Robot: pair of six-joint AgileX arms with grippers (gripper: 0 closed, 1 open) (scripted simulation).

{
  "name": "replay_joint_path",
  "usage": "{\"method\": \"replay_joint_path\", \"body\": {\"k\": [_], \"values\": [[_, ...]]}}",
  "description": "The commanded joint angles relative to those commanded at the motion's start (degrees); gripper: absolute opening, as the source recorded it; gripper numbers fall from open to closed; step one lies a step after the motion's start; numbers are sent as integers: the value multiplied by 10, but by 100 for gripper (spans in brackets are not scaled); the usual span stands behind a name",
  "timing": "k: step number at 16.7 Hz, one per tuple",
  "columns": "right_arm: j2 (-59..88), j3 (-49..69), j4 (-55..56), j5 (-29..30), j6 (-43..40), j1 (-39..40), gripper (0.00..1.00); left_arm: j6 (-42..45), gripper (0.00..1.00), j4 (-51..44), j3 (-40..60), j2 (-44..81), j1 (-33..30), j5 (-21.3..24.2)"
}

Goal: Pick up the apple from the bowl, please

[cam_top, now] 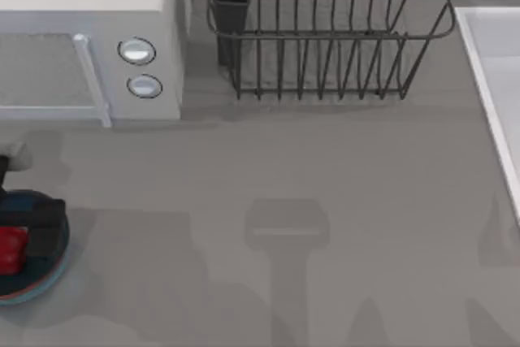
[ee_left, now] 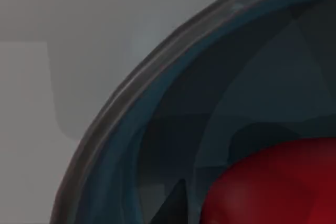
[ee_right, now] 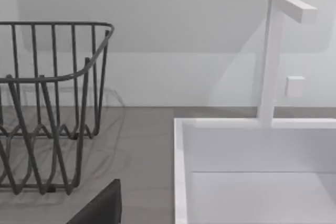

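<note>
A grey counter [cam_top: 325, 168] carries a microwave [cam_top: 89, 38] at back left, a wire rack [cam_top: 325, 38] at back centre and a white sink [cam_top: 500, 95] at right. From above, the bowl [cam_top: 36, 286] sits at the left edge with the apple [cam_top: 11, 249] inside; the dark left pincer [cam_top: 36, 229] hangs over it, its spread impossible to judge. The left wrist view shows the bowl's rim [ee_left: 131, 87] and the apple [ee_left: 273, 182] close up. The right wrist view shows rack [ee_right: 47, 103], sink [ee_right: 252, 150] and faucet [ee_right: 273, 51].
</note>
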Motion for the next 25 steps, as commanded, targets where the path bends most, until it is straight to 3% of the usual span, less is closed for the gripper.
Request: {"method": "replay_joint_path", "body": {"k": [3,8,21,25], "values": [[0,0,0,0,0,0,100,1,100,57,-35,31,1,0],[0,0,0,0,0,0,100,1,100,65,-41,36,1,0],[0,0,0,0,0,0,100,1,2,65,-41,36,1,0],[0,0,0,0,0,0,100,1,0,65,-41,36,1,0]]}}
